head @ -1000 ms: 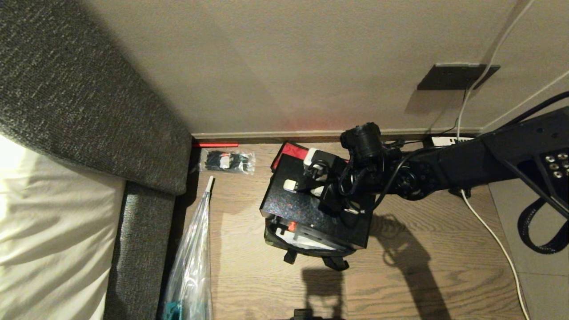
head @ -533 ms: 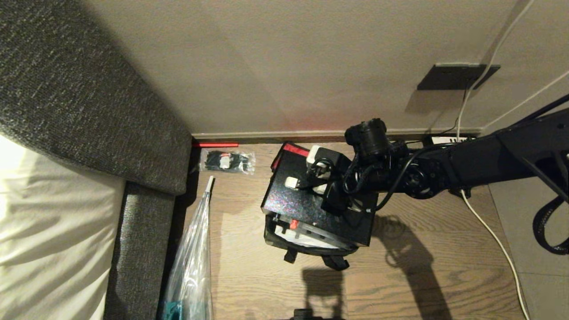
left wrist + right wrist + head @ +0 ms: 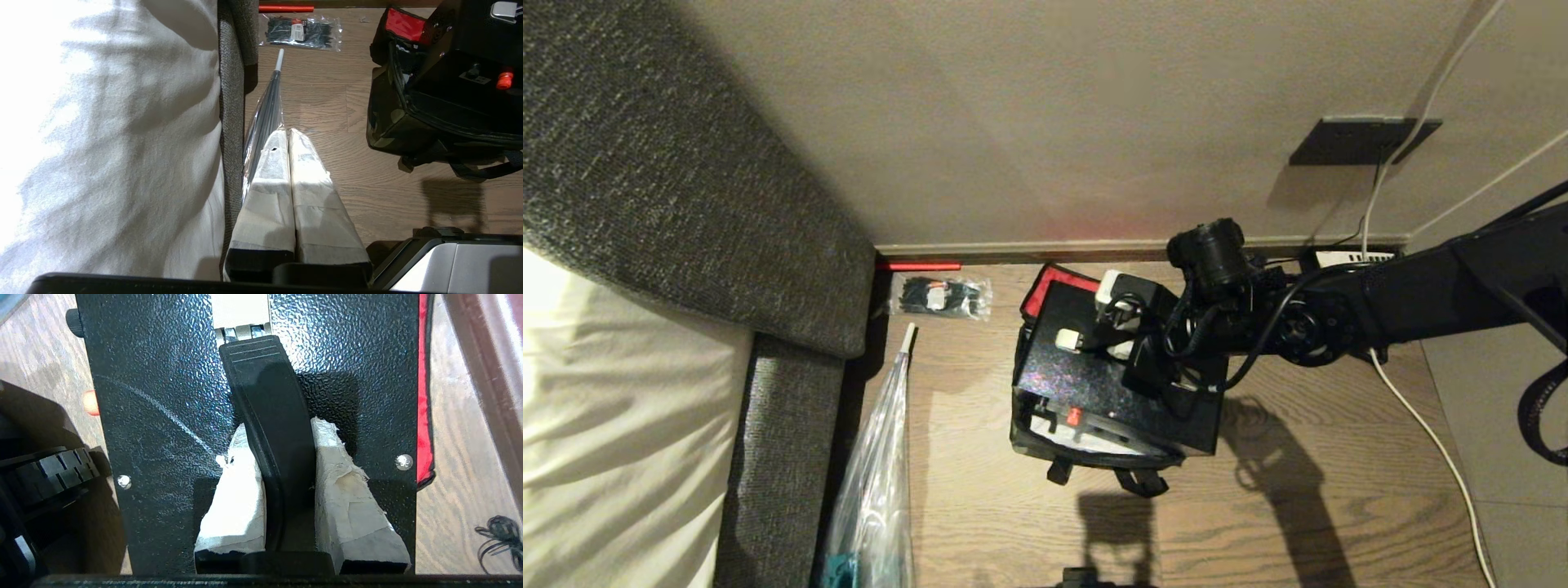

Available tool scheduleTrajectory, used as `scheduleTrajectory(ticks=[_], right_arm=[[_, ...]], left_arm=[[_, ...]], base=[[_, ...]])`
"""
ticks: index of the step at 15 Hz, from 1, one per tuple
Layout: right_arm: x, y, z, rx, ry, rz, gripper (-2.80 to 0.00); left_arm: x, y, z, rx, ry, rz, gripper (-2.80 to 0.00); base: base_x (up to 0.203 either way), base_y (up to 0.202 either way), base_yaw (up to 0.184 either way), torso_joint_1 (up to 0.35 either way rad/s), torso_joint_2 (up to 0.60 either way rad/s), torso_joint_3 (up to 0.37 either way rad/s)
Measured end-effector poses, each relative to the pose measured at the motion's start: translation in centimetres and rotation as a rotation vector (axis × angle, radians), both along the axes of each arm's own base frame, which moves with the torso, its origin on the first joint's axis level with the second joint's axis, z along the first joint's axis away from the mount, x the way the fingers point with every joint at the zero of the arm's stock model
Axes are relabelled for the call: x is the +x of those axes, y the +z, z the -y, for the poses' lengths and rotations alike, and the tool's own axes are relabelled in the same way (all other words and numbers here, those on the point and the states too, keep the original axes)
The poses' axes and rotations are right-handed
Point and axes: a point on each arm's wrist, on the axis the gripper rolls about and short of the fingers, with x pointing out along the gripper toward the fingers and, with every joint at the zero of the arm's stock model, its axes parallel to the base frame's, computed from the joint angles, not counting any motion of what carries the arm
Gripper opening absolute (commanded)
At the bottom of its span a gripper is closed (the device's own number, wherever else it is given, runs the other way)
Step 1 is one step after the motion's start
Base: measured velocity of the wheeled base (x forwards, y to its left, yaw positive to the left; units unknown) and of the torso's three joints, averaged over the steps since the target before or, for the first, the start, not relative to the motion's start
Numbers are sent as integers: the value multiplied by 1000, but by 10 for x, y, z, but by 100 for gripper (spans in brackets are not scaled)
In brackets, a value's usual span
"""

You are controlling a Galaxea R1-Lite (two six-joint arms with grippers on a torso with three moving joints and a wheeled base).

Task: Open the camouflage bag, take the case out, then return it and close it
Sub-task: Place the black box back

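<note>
The right arm is reaching in from the right across the wooden floor (image 3: 1282,523), wrist bent down over the case (image 3: 1086,384). The right gripper (image 3: 282,457) is clamping the case's black handle (image 3: 269,416) between its taped fingers (image 3: 347,490), holding the case flat above the open camouflage bag (image 3: 392,122), which is sitting on the floor near the wall with its red lining showing. The case is hiding most of the bag's inside. The left gripper (image 3: 289,163) is hanging beside the bed (image 3: 110,134), fingers pressed together, empty. The label on the packet of zip ties (image 3: 939,296) is too small to read.
</note>
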Motion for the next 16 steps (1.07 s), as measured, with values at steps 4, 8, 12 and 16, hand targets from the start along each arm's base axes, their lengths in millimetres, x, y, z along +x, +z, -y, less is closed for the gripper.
scheduleTrajectory(ticks=[4, 8, 12, 16], right_arm=[[0, -2, 5, -15, -1, -2, -280], [0, -6, 6, -24, -2, -13, -280], [0, -12, 5, -30, 15, -45, -280], [2, -18, 2, -36, 41, -58, -280]], left_arm=[[0, 0, 0, 0, 0, 0, -280], [0, 0, 0, 0, 0, 0, -280], [0, 0, 0, 0, 0, 0, -280], [0, 0, 0, 0, -1, 0, -280]], base=[[0, 0, 0, 0, 0, 0], [0, 0, 0, 0, 0, 0], [0, 0, 0, 0, 0, 0], [0, 0, 0, 0, 0, 0]])
